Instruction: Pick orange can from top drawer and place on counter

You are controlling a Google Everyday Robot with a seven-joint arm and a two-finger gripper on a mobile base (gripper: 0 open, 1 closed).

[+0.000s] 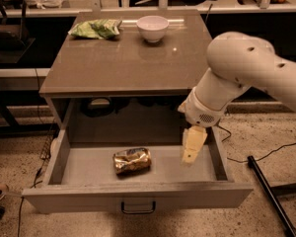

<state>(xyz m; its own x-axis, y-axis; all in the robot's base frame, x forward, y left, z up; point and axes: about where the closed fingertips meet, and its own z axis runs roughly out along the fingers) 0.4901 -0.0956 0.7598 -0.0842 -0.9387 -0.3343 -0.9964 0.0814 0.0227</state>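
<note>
The orange can (132,160), crushed and shiny golden, lies on its side on the floor of the open top drawer (138,194), left of centre. My gripper (191,149) hangs from the white arm (237,78) and points down inside the drawer's right part. It is to the right of the can, apart from it and a little above the drawer floor. It holds nothing that I can see. The grey-brown counter (123,63) spans the cabinet top above the drawer.
A green snack bag (95,28) and a white bowl (152,27) sit at the back of the counter. A dark pole (269,194) lies on the speckled floor at the right. Cables trail on the floor on both sides.
</note>
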